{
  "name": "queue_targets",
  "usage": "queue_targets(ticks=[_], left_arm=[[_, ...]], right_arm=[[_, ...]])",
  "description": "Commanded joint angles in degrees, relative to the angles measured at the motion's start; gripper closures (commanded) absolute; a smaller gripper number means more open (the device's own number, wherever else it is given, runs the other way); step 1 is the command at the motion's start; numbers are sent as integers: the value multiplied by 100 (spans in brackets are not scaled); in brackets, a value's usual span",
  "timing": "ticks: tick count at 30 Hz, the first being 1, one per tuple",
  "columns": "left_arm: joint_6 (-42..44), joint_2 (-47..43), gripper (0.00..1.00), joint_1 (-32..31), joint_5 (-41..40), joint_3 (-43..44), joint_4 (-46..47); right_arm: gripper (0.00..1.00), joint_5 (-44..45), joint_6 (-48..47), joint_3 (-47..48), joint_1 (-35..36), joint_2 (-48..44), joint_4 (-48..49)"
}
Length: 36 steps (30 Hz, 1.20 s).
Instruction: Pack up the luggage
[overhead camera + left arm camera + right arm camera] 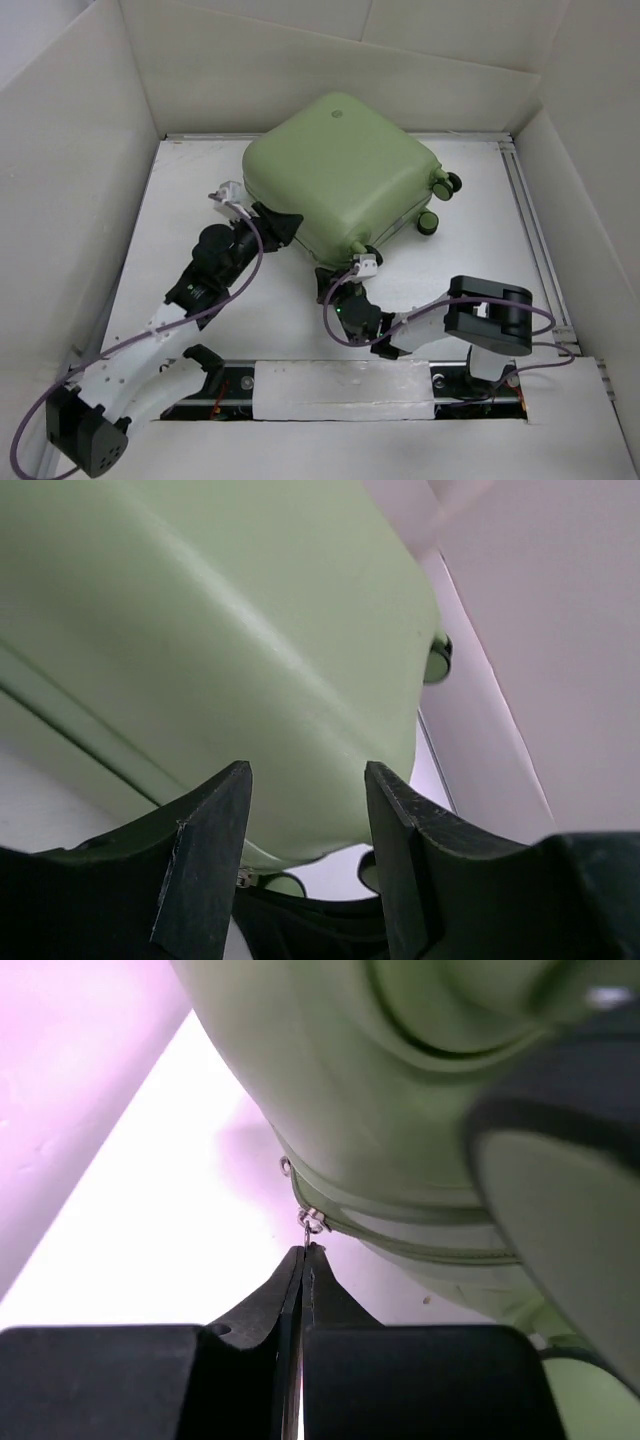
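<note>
Luggage (340, 170) blocks the far middle; table (170, 210) lies bare to its left and at near right; walls (70, 150) close around.

luggage (340, 170) | pale green hard shell, rounded corners | halves shut together, lying flat, turned diagonally | far middle of desk (190, 215) | green-and-black wheels (446, 185) pointing right

Overhead cam: bright, even light from above, no hard glare. White table (190, 190) nearly blown out; soft shadows under the suitcase (340, 180) at its near edge & under my arms. Left wrist cam: shell close, soft-focus, pale highlight streak along its ridge; my left fingers (200, 860) dark but sharper. Right wrist cam: bkgd washed out w/ pink-purple cast, wheel (560, 1250) huge & blurred, zipper pull (312, 1222) fairly sharp, my right fingers (260, 1310) near-black, no detail.
</note>
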Motion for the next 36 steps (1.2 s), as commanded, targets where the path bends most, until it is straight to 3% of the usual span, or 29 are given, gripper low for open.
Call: queue_targets(ticks=[1,5,7,9,13,17,19,20,23,27,31,36], left_arm=[[98,-355,54,273,-930,-194,-394],[-261,-268,57,847,34,-675,-167],[-428,-425,57,847,88,-940,194],[-561,-741,57,847,-70,-1221,195],[-491,-1383,57,847,-333,-1425,-390],[-420,-1981,54,847,-510,-1478,-1000],[-420,-2105,52,847,-510,-1609,-1000],[-420,-2105,51,847,-510,-1688,-1052],[-368,-2034,51,847,-369,-1890,-975],[-192,-2034,63,847,-45,-2215,-756],[89,-1789,64,847,482,-2392,-386],[213,-1595,63,399,501,-2444,-86]], right_arm=[[100,-569,344,-350,205,-404,946],[100,-568,802,-932,205,-1169,263],[100,-673,950,-399,205,-1240,-883],[100,-875,864,512,205,-943,-1373],[100,-1227,415,2304,30,304,-1690],[100,-1166,660,2611,-164,791,-1403],[83,-1253,714,1964,-216,537,-1025],[57,-1306,714,1759,-217,379,-927],[39,-1648,714,1258,-217,-473,-1565],[29,-2168,714,1046,-155,-1590,-3102],[24,-2221,653,1273,-155,-2617,-4964],[21,-1993,600,1493,-155,-3138,-6092]])
